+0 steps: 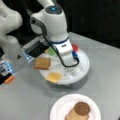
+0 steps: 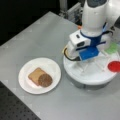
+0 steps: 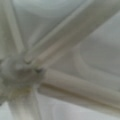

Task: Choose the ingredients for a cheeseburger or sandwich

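- Over the white round tray [image 1: 83,65]: tool [image 1: 70,69], lowered onto the tray's middle in both front views [image 2: 83,65]; fingertips lost against the white dividers, so open or closed cannot tell, nothing seen gripped.
- Wrist view: only white divider ribs [image 3: 75,85] meeting at a hub, very close up; no ingredient visible, no fingers visible.
- On the tray, near a front view's left edge of it: brown toast square [image 1: 42,63], flat, overhanging the rim.
- Just below it toward a front view's bottom: yellow cheese square [image 1: 53,77], flat in its own compartment.
- Behind the arm: green leaf piece [image 1: 51,51], partly hidden by the wrist; also seen at a front view's right [image 2: 111,48].
- Red disc [image 1: 75,47] at the tray's far side, partly hidden; clear on the tray's edge at a front view's right [image 2: 114,66].
- Apart from the tray, on the grey tabletop [image 2: 40,37]: white paper plate [image 2: 53,68], also at a front view's bottom [image 1: 60,105].
- On the plate: second toast square [image 2: 35,74] with dark round patty [image 2: 45,80] lying on one corner of it, overlapping; same stack in a front view, patty [image 1: 82,108] on toast [image 1: 72,115]. No cheese on the stack.
- Orange-tipped item [image 1: 9,79] at a front view's left edge, beside the robot base; identity unclear.
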